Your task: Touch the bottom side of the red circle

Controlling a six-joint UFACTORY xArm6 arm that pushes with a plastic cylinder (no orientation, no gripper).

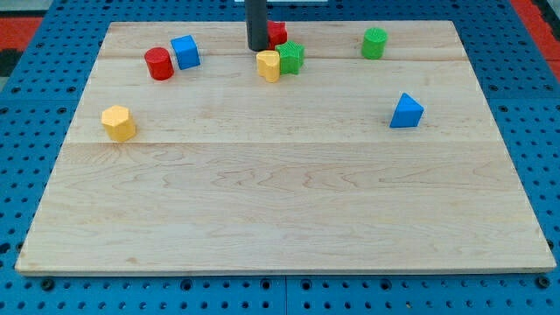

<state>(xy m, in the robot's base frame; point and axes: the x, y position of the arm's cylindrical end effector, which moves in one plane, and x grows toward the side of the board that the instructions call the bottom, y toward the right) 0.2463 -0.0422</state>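
Near view's top, my tip (258, 48) sits by yellow block (269, 65), no hand on rig. Swing left, approach red circle (159, 63) from below; avoid blue cube (185, 52).

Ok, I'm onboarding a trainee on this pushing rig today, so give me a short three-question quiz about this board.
1. True or false: the red circle touches the blue cube.
2. Which block does my tip partly hide?
A. the green cylinder
B. the red block at the view's top
C. the blue triangle
3. Fill in: the yellow block just below my tip sits against a ____ block.

Key:
1. False; they sit side by side, with a small gap.
2. B.
3. Green.
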